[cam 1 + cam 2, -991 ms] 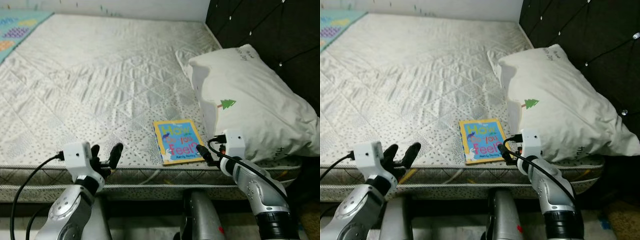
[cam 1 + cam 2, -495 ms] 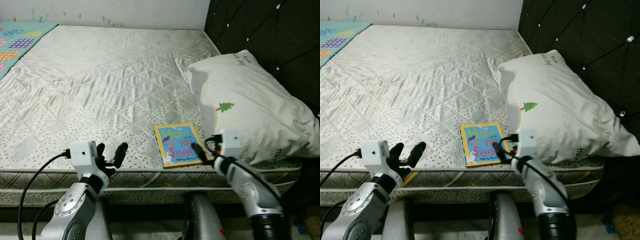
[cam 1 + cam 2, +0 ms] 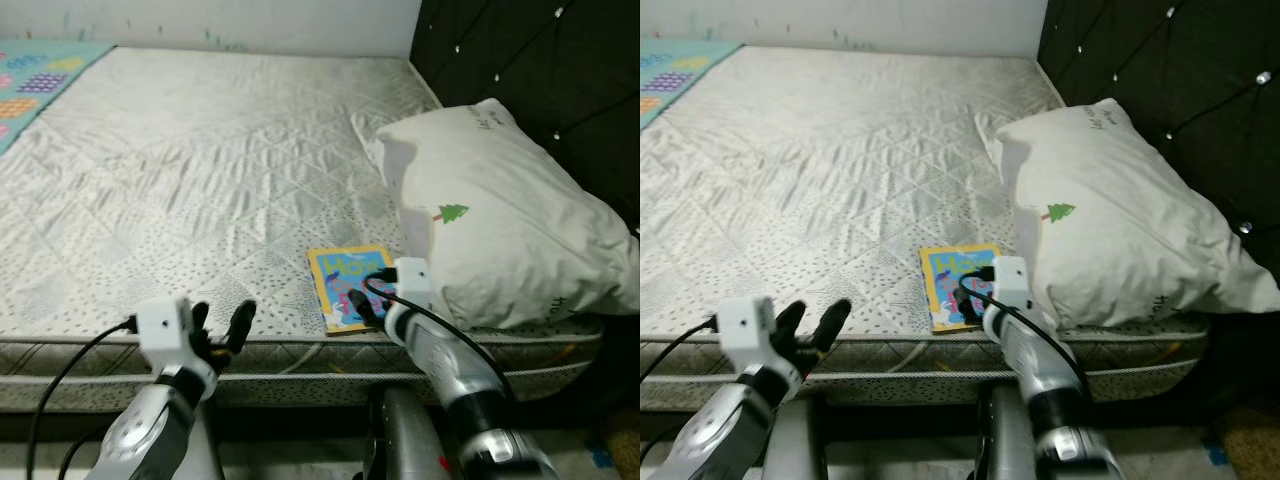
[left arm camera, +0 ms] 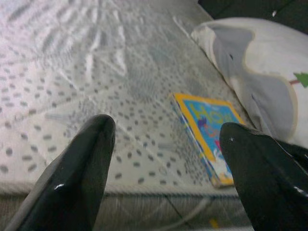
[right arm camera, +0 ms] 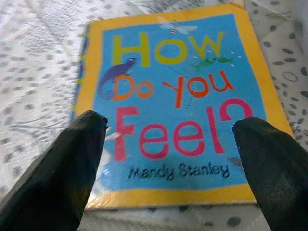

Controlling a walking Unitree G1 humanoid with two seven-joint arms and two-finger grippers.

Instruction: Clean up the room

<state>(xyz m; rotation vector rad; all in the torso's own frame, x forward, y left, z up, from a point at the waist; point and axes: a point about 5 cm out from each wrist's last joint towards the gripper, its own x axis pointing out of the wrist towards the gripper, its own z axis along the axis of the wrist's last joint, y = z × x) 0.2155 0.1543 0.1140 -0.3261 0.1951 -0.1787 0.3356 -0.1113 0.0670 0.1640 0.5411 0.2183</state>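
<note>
Book (image 3: pixel 349 286) lying flat and face up on the bed (image 3: pixel 200 180), close to the front edge of the mattress and just beside the lower corner of the white pillow (image 3: pixel 500 220), its yellow border and blue cover reading "How Do You Feel?" in the right wrist view. It is probably the stray thing to be tidied, since it is the one loose item on the quilted cover.

Right tool (image 3: pixel 366 303) is hovering low over the near edge of the book, its two black fingers (image 5: pixel 62 168) standing wide apart and holding nothing. In the right wrist view the fingers are flanking the cover, one at each lower corner, so the book is lying between them and slightly ahead; whether the tips are already touching the cover cannot be told. Such a wide, low spread is suiting a thin flat object, which would most likely need to be pinched at an edge, perhaps where it is nearing the mattress border.

Left tool (image 3: pixel 220 325) is waiting at the front edge of the bed, well apart from the book, fingers also spread and empty. Book is appearing ahead and to the right of it in the left wrist view, beside the pillow.
</note>
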